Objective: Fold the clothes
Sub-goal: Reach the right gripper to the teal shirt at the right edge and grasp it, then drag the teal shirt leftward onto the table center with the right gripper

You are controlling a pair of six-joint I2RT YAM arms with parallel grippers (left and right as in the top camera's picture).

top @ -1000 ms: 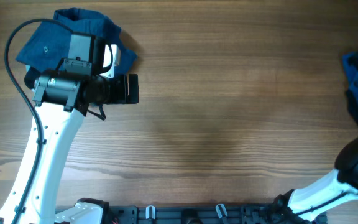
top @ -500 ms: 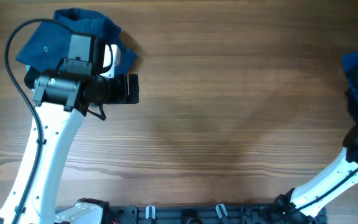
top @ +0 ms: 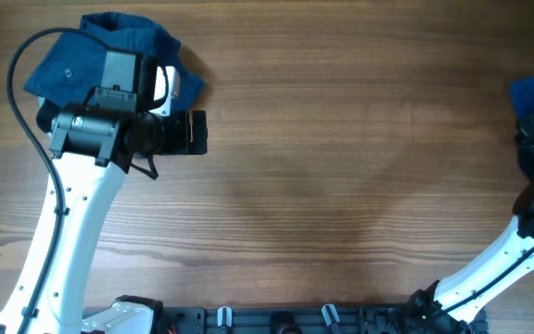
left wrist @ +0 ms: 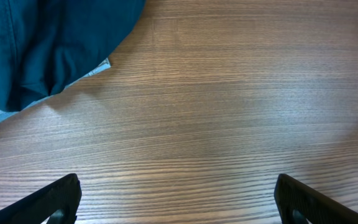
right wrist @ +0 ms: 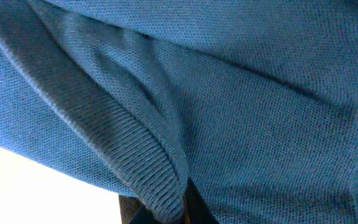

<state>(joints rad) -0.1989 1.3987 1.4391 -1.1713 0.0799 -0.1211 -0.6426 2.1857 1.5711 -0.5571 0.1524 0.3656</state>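
The clothes lie in two places. A folded dark blue garment (top: 72,56) sits at the table's back left, and its edge shows at the top left of the left wrist view (left wrist: 48,43). My left gripper (top: 193,132) hovers just right of it, open over bare wood (left wrist: 179,211), with nothing between its fingers (left wrist: 55,199). A heap of blue clothes (top: 532,93) lies at the right edge. In the right wrist view, bright blue knit fabric (right wrist: 229,93) fills the frame, and my right gripper (right wrist: 184,208) is shut on its ribbed hem (right wrist: 135,162).
The wooden table (top: 341,167) stretches between the two arms. The left arm's white link (top: 63,232) crosses the front left. A black rail (top: 276,320) runs along the front edge. The right arm (top: 499,269) rises from the front right corner.
My right arm has reached down into the heap at the right edge, and its jaws have closed on the blue fabric. The left arm has not moved.
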